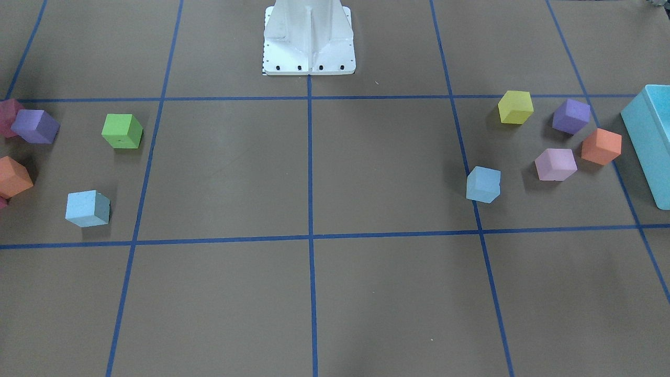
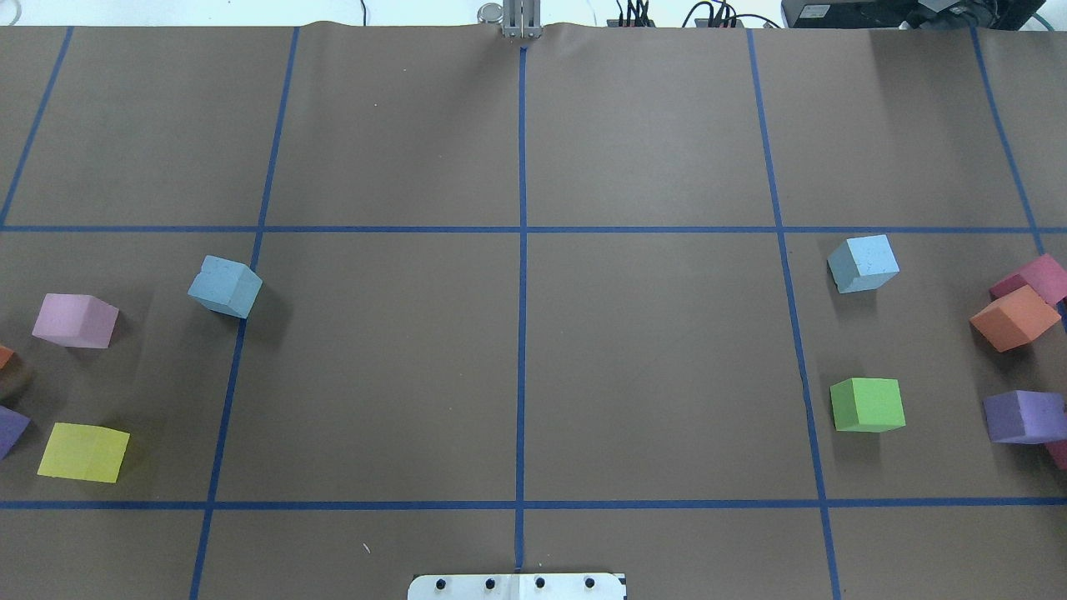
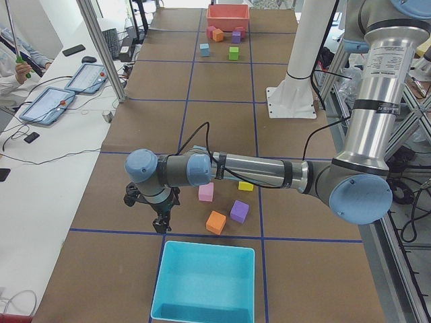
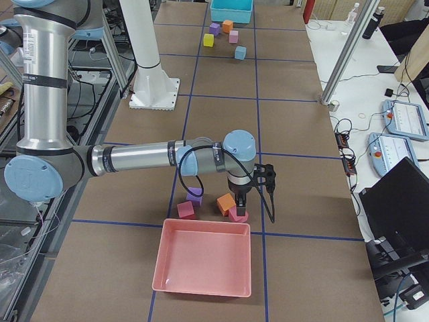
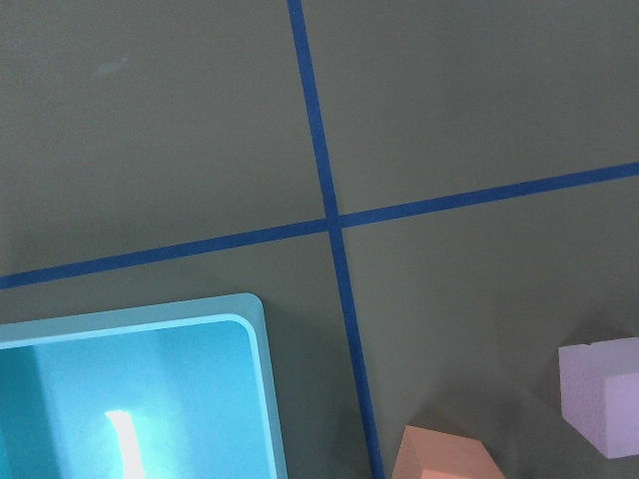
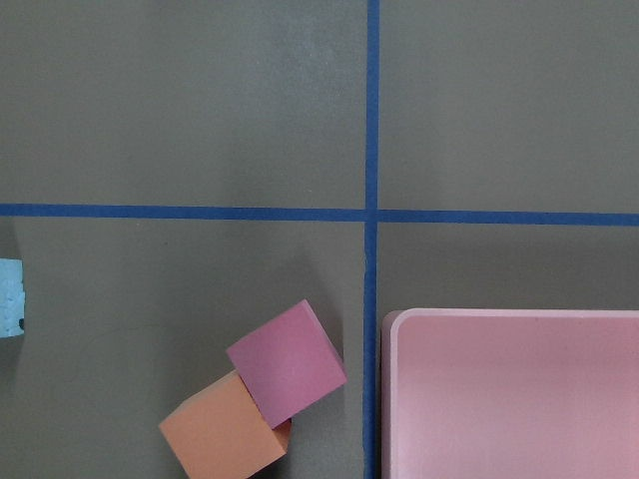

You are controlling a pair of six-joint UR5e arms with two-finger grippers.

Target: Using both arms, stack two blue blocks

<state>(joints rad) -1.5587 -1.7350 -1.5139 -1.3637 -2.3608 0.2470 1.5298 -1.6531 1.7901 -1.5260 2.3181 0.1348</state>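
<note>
the left blue block (image 2: 225, 286) lies on the table (image 2: 650, 375) inward of my left fingers (image 3: 160, 224), the right blue block (image 2: 864, 263) inward of my right fingers (image 4: 238, 200); apart or together, i cannot tell.

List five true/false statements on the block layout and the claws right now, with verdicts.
1. The two blue blocks are stacked. False: the left blue block and the right blue block lie apart, on opposite halves of the table.
2. The green block lies on the robot's right half, nearer the base than the right blue block. True.
3. The teal bin holds a cube. False: nothing shows inside it.
4. Neither the left claw nor the right claw touches a blue block. True.
5. The yellow block lies on the robot's right half. False: it is on the left half, near the lilac block.
</note>
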